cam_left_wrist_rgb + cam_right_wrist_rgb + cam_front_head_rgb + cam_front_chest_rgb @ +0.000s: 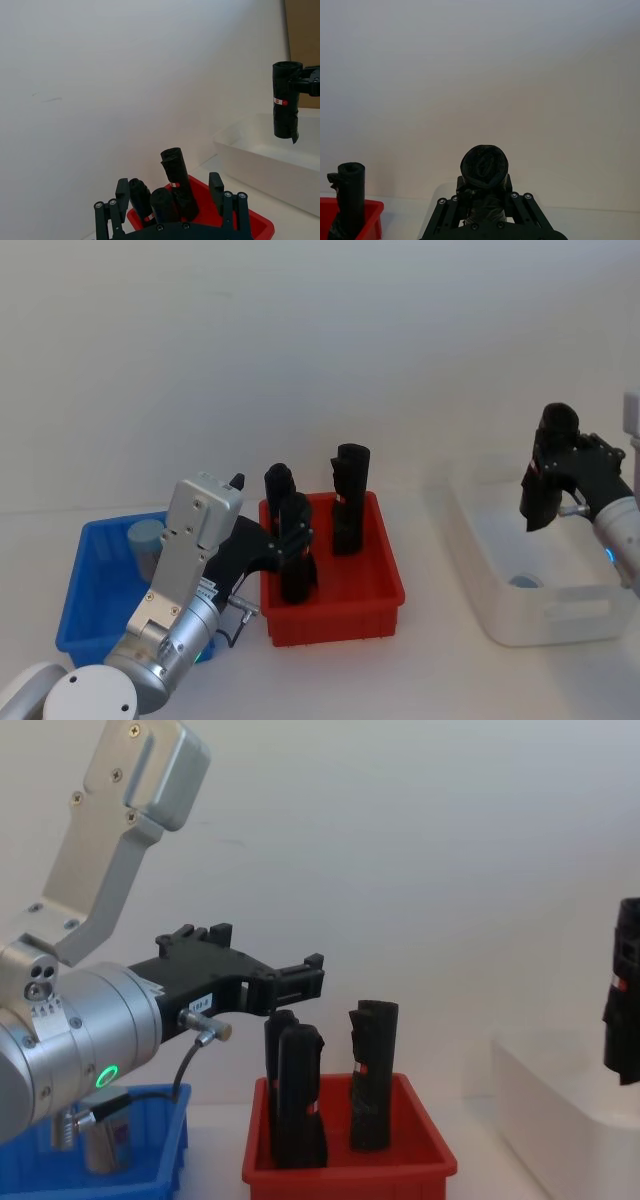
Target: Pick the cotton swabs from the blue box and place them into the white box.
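Black roll held above the white box; left gripper empty.

The white box [545, 625] is located at 3 o'clock on the table, with one cotton swab jar [524, 582] inside. The blue box [82, 590] at 9 o'clock contains another jar [146, 545]. A black roll [545, 468] is clamped by the right gripper [552, 480] above the white box. The left gripper [285, 982] is spread apart, unloaded, near the red bin [335, 585].

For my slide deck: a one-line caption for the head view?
Right gripper holds a black roll above the white box; left gripper hovers by the red bin.
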Controlling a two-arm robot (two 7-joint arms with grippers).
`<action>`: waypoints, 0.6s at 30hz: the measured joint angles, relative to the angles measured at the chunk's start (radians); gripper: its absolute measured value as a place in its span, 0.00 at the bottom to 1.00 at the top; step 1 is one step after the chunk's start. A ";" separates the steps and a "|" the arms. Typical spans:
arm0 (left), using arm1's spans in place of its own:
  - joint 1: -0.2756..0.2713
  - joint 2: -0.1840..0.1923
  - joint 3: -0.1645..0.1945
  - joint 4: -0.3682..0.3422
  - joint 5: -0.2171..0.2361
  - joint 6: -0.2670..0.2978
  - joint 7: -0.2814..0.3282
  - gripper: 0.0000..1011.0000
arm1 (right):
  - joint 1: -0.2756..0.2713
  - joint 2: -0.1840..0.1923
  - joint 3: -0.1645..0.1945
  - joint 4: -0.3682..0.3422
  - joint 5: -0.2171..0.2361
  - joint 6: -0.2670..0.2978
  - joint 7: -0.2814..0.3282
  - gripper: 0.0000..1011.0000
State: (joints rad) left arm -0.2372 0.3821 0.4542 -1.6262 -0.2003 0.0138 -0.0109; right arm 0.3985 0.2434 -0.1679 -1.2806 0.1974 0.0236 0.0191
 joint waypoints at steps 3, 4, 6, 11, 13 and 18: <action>0.000 0.000 0.000 0.000 0.000 0.000 0.000 0.99 | -0.008 0.007 0.007 -0.001 0.002 0.010 -0.007 0.37; 0.000 0.000 0.000 0.000 0.000 0.000 0.000 0.99 | -0.009 0.008 0.008 -0.001 0.003 0.012 -0.008 0.37; 0.000 0.000 0.000 0.000 0.000 0.000 0.000 0.99 | -0.013 0.011 0.013 0.003 0.005 0.017 -0.010 0.41; 0.000 0.000 0.000 0.000 0.000 0.000 0.000 0.99 | -0.016 0.015 0.019 0.018 0.007 0.021 -0.010 0.55; 0.000 0.000 0.000 0.000 0.000 0.000 0.000 0.99 | -0.016 0.016 0.021 0.024 0.008 0.022 -0.010 0.63; 0.000 0.000 0.000 0.000 0.000 0.000 0.000 0.99 | -0.017 0.018 0.024 0.034 0.008 0.022 -0.010 0.77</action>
State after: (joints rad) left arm -0.2372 0.3821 0.4542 -1.6262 -0.2004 0.0138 -0.0109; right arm 0.3811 0.2610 -0.1440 -1.2463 0.2059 0.0457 0.0094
